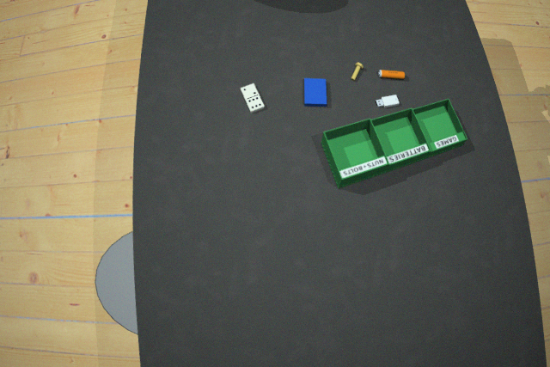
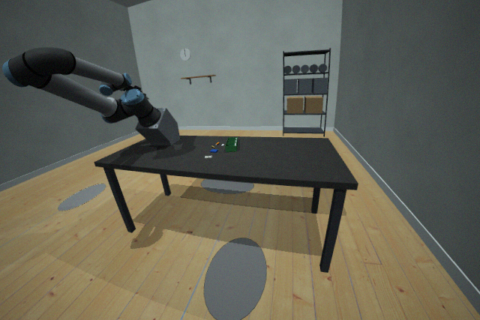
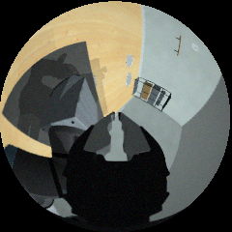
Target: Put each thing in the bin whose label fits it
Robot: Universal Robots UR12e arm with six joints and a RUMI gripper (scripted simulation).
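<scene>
The green bin tray (image 1: 331,155) (image 2: 232,147) stands upright with three empty bins labelled NUTS+BOLTS, BATTERIES and GAMES. A brass bolt (image 1: 357,70), an orange battery (image 1: 391,74) and a white USB stick (image 1: 389,100) lie on the table behind it. A blue box (image 1: 315,92) (image 2: 214,151) and a white domino (image 1: 252,97) (image 2: 208,157) lie to the left of these in the top view. My gripper (image 3: 116,112) is shut with nothing between its fingertips. It is raised near the arm's base, far from the things and out of the top view.
The dark table (image 1: 266,242) (image 2: 279,161) carries the arm's grey base block (image 2: 160,130) at its far left in the exterior view. A shelf rack (image 2: 306,113) (image 3: 152,94) stands by the back wall, away from the table.
</scene>
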